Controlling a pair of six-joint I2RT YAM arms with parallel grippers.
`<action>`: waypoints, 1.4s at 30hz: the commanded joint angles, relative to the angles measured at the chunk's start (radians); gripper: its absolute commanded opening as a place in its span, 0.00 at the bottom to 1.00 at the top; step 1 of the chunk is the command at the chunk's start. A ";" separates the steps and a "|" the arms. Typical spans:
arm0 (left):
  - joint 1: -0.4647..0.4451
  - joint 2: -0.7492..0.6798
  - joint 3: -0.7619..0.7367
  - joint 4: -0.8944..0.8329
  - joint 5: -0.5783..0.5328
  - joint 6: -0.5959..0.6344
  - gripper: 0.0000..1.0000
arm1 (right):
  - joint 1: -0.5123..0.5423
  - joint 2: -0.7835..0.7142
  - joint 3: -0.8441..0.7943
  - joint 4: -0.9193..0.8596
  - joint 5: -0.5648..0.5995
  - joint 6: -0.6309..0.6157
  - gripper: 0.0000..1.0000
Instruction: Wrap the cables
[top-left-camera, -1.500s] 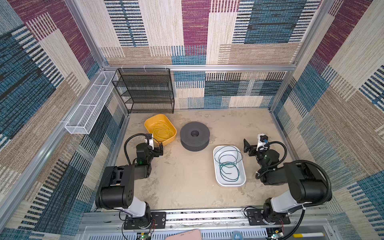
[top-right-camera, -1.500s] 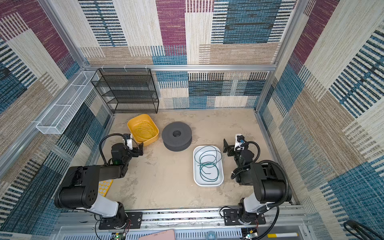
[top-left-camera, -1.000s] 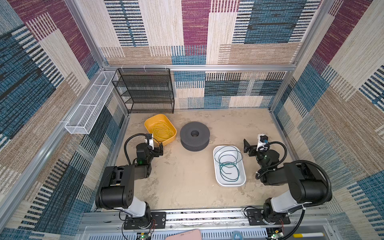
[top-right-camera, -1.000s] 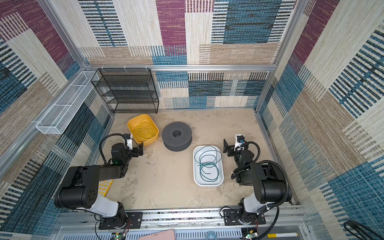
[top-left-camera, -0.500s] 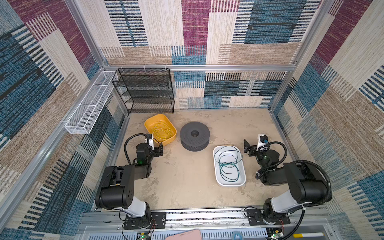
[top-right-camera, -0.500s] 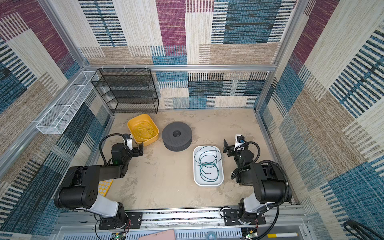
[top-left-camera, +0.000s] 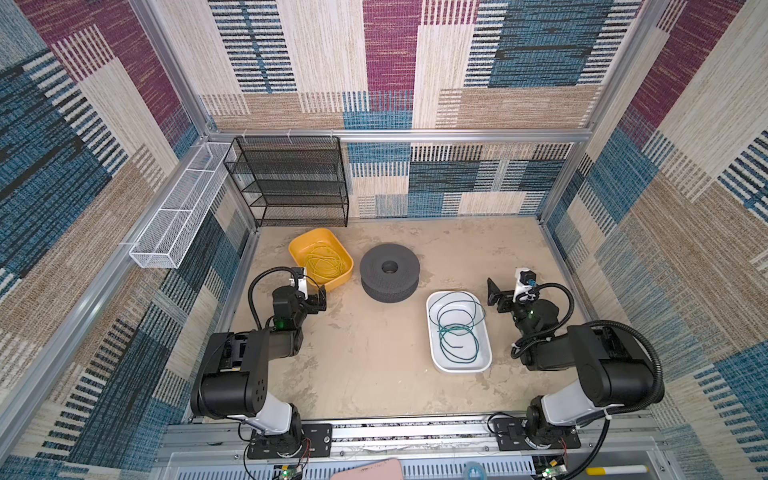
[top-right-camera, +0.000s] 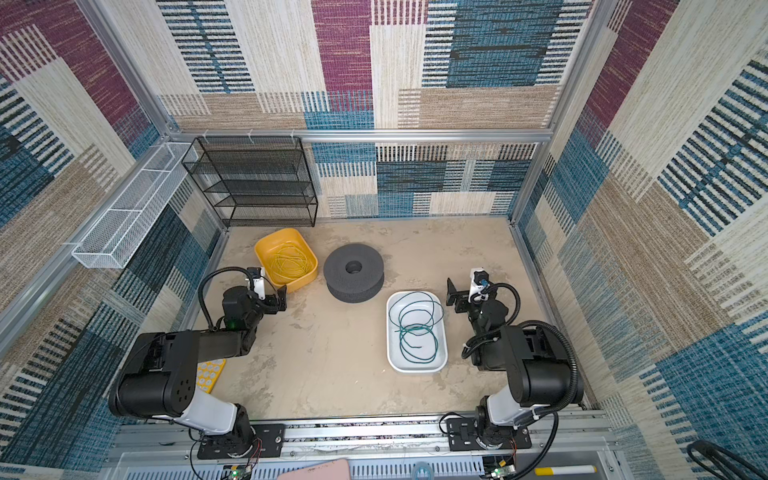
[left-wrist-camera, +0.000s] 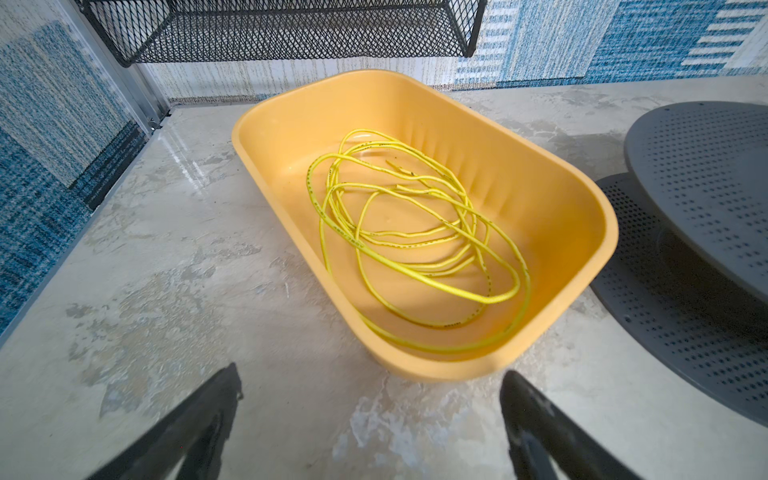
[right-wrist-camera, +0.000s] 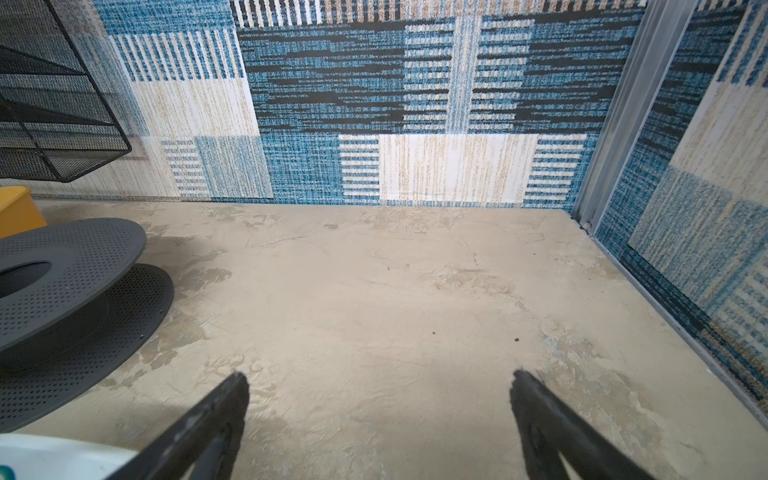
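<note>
white tray (right-wrist-camera: 54, 456) cropped (corner only), spool (right-wrist-camera: 70, 257) cut off

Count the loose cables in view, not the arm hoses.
2. One teal-green cable lies loosely coiled in the white tray, right of centre; one yellow cable lies coiled in the yellow tub, left rear. Any winding on the grey spool core would be hidden.

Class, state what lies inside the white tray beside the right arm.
Only the teal-green cable, in loose loops on the white tray floor. Whatever is beneath the tray is covered.
</note>
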 joint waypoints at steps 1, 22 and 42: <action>0.000 -0.002 0.003 0.005 0.003 -0.017 0.99 | 0.000 -0.004 -0.002 0.028 0.007 -0.002 0.99; 0.000 -0.001 0.003 0.005 0.003 -0.017 0.99 | 0.001 -0.004 -0.005 0.029 0.008 -0.004 1.00; 0.005 0.000 0.006 -0.002 0.011 -0.022 0.99 | 0.000 -0.003 -0.002 0.027 0.009 0.000 0.99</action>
